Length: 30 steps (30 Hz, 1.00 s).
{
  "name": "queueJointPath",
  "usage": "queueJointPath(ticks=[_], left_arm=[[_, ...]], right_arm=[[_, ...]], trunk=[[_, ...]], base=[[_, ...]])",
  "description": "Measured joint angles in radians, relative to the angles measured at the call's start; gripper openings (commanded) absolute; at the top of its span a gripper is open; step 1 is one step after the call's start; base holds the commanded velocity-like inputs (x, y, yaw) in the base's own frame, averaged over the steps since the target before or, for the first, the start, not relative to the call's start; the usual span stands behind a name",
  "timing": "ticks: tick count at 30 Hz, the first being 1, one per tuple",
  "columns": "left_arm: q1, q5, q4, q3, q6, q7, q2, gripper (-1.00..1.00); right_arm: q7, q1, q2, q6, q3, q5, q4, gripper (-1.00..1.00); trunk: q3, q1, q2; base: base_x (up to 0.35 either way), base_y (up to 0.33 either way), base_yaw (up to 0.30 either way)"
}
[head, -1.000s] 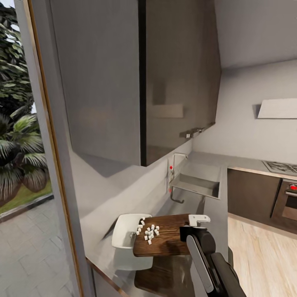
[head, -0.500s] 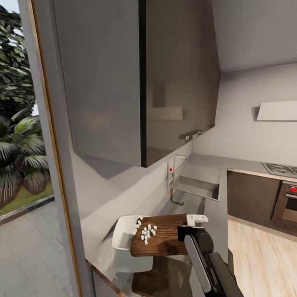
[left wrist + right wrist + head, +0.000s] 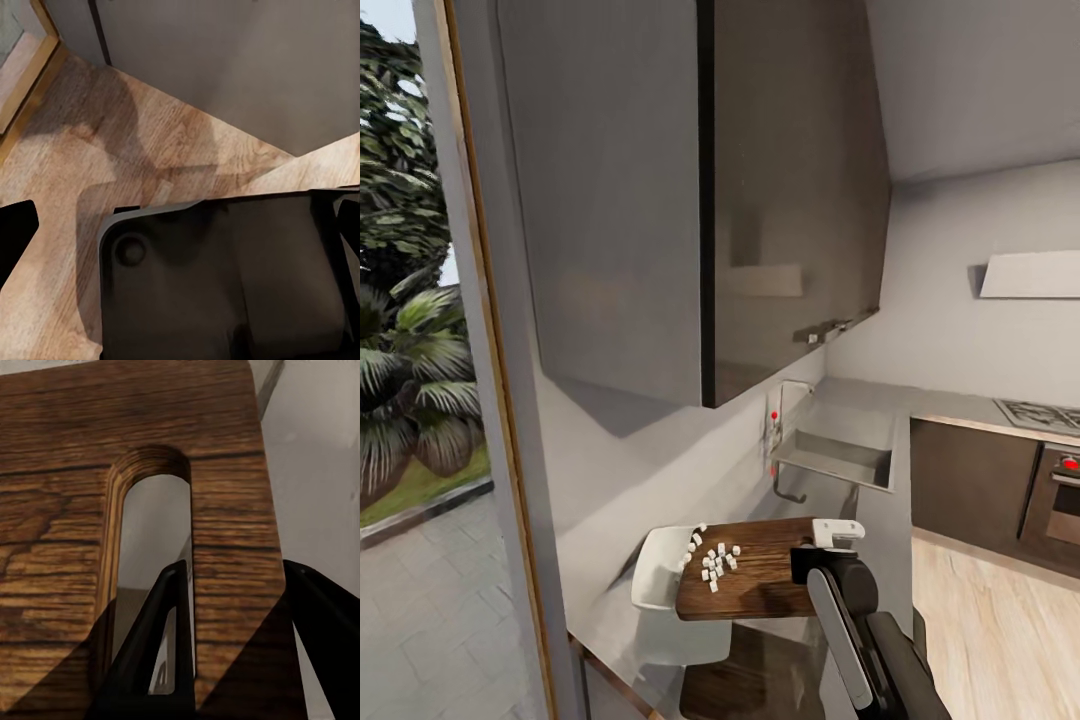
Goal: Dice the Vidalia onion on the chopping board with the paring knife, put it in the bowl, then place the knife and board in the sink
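My right gripper (image 3: 834,537) is shut on the handle end of the chopping board (image 3: 760,585) and holds it above the countertop (image 3: 878,515). In the right wrist view one finger (image 3: 161,660) passes through the board's slot (image 3: 154,525) and the other sits at its outer edge. Several white dice of Vidalia onion (image 3: 716,564) lie near the board's far end, which overlaps the white bowl (image 3: 657,580). The sink (image 3: 838,452) with its tap (image 3: 784,402) lies further along. The left gripper (image 3: 180,225) is open, hanging over the wooden floor. The paring knife is out of view.
Dark wall cabinets (image 3: 700,200) hang low over the counter. A window frame (image 3: 480,350) borders the left. A hob (image 3: 1040,410) and oven (image 3: 1060,490) stand at the far right. The robot's dark base (image 3: 225,285) is below the left gripper.
The board with the dice has shifted slightly toward the bowl and a few dice sit nearer its edge. The head view has also drifted a little.
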Motion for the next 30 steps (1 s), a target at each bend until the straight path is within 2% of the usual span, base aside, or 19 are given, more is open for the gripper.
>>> queueJointPath(ticks=[10, 19, 24, 30], left_arm=[[0.0, 0.001, 0.001, 0.0, 0.0, 0.0, 0.0, 1.0], [0.0, 0.001, 0.002, 0.0, 0.0, 0.0, 0.0, 1.0], [0.0, 0.001, 0.002, 0.0, 0.0, 0.0, 0.0, 1.0], [0.0, 0.001, 0.002, 0.0, 0.0, 0.0, 0.0, 1.0]], right_arm=[[0.006, -0.001, 0.0, -0.004, 0.0, -0.001, -0.034, -1.0], [0.006, -0.066, 0.0, -0.005, 0.0, 0.004, -0.022, -1.0], [0.006, -0.123, 0.0, -0.002, 0.0, 0.006, 0.087, -1.0], [0.007, -0.139, 0.0, -0.003, 0.001, 0.006, 0.14, -1.0]], trunk=[[0.001, 0.0, 0.0], [0.001, 0.0, 0.0], [0.001, 0.0, 0.0], [0.001, 0.0, 0.0]], base=[[0.0, 0.0, 0.0], [0.0, 0.0, 0.0], [0.0, 0.0, 0.0], [0.0, 0.0, 0.0]])
